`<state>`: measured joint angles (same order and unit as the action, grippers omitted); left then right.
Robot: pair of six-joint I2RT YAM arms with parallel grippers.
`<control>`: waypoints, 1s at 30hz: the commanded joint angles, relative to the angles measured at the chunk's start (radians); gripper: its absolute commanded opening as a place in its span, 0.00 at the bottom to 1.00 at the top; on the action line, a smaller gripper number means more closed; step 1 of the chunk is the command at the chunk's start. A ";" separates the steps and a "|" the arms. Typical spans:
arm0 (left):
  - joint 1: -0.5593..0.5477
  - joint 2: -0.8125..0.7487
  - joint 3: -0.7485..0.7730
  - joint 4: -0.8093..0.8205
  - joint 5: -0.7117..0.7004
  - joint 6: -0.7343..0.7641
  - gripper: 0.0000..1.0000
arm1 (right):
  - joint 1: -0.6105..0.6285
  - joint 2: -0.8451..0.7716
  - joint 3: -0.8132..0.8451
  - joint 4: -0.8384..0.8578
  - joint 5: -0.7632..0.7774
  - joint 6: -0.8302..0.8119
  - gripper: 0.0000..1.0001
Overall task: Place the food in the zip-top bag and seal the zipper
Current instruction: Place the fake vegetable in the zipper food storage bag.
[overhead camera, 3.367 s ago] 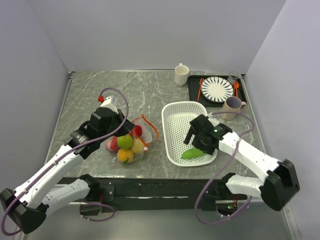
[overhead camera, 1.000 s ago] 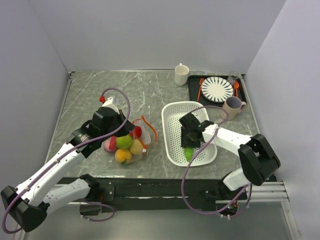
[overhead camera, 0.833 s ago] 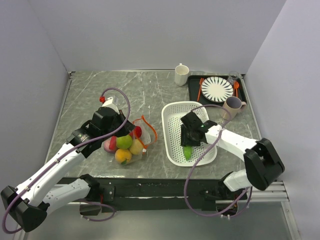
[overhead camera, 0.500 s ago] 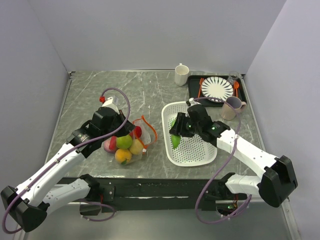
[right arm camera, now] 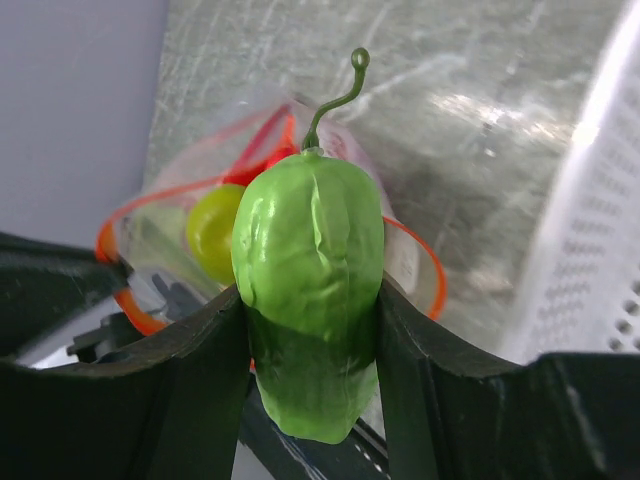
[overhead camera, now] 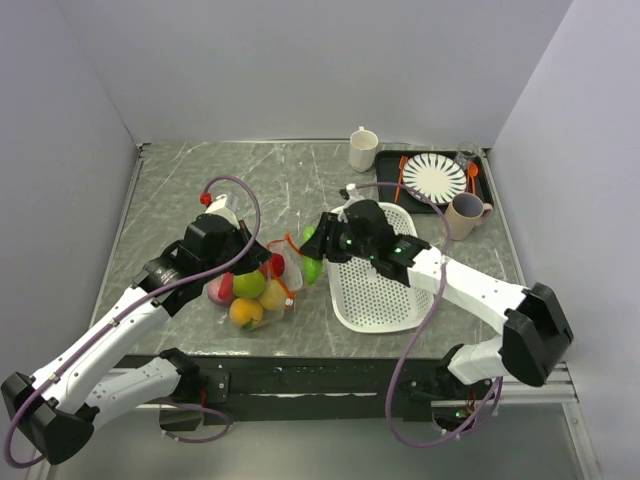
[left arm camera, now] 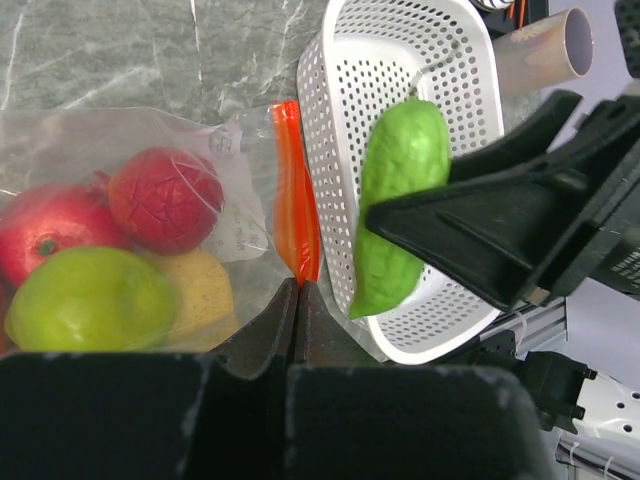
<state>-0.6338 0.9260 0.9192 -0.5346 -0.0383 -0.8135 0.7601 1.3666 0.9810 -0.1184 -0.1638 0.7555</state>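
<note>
The clear zip-top bag (overhead camera: 262,290) lies left of centre with several toy fruits (overhead camera: 249,284) inside; red, green and yellow ones show in the left wrist view (left arm camera: 90,300). Its orange-red zipper (overhead camera: 301,255) rims the open mouth. My left gripper (left arm camera: 297,285) is shut on the zipper strip (left arm camera: 293,200) and holds the mouth up. My right gripper (overhead camera: 318,252) is shut on the green cucumber (right arm camera: 310,290), held in the air just right of the bag's mouth (right arm camera: 270,190). The cucumber also shows in the left wrist view (left arm camera: 395,200).
The white perforated basket (overhead camera: 385,300) stands right of the bag, under my right arm. A white mug (overhead camera: 363,149), a black tray with a striped plate (overhead camera: 434,178) and orange cutlery, and a taupe mug (overhead camera: 465,212) stand at the back right.
My right gripper took the cucumber out of the basket and carried it left, over the basket's rim to the bag's mouth. My left gripper kept its hold on the zipper.
</note>
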 commanded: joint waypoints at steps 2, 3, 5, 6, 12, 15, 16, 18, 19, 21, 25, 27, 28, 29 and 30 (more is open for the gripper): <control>-0.001 -0.013 0.020 0.027 0.009 0.010 0.01 | 0.062 0.083 0.096 0.091 0.032 0.010 0.18; -0.003 -0.015 0.021 0.025 0.002 0.010 0.01 | 0.068 0.092 0.107 0.086 0.035 0.010 0.18; -0.001 -0.022 0.021 0.027 -0.008 0.008 0.01 | 0.093 0.112 0.108 0.089 0.033 -0.004 0.17; -0.001 -0.026 0.020 0.028 -0.015 0.008 0.01 | 0.099 0.118 0.104 0.091 0.032 -0.007 0.17; -0.001 -0.027 0.018 0.030 -0.021 -0.003 0.01 | 0.153 0.127 0.076 0.092 0.040 -0.033 0.15; -0.001 -0.026 0.021 0.030 -0.029 -0.007 0.01 | 0.172 0.143 0.082 0.079 0.038 -0.047 0.15; -0.001 -0.026 0.024 0.030 -0.029 -0.009 0.01 | 0.177 0.150 0.090 0.066 0.041 -0.050 0.14; -0.001 -0.026 0.026 0.031 -0.026 -0.007 0.01 | 0.183 0.173 0.107 0.045 0.034 -0.067 0.14; -0.003 -0.029 0.026 0.031 -0.026 -0.009 0.01 | 0.189 0.181 0.111 0.039 0.027 -0.073 0.14; -0.001 -0.032 0.026 0.030 -0.031 -0.012 0.01 | 0.194 0.202 0.131 0.010 0.026 -0.082 0.14; -0.003 -0.045 0.023 0.022 -0.043 -0.016 0.01 | 0.215 0.212 0.154 -0.044 0.090 -0.099 0.13; -0.001 -0.047 0.024 0.015 -0.048 -0.016 0.01 | 0.216 0.168 0.119 -0.034 0.127 -0.087 0.13; -0.001 -0.049 0.023 0.013 -0.049 -0.016 0.01 | 0.216 0.151 0.104 -0.020 0.141 -0.085 0.13; -0.001 -0.050 0.023 0.012 -0.052 -0.016 0.01 | 0.217 0.135 0.079 0.014 0.121 -0.100 0.13; -0.001 -0.050 0.020 0.013 -0.051 -0.016 0.01 | 0.216 0.125 0.084 0.007 0.103 -0.113 0.14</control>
<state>-0.6346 0.9009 0.9192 -0.5537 -0.0689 -0.8177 0.9688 1.5738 1.0767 -0.1406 -0.0830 0.6811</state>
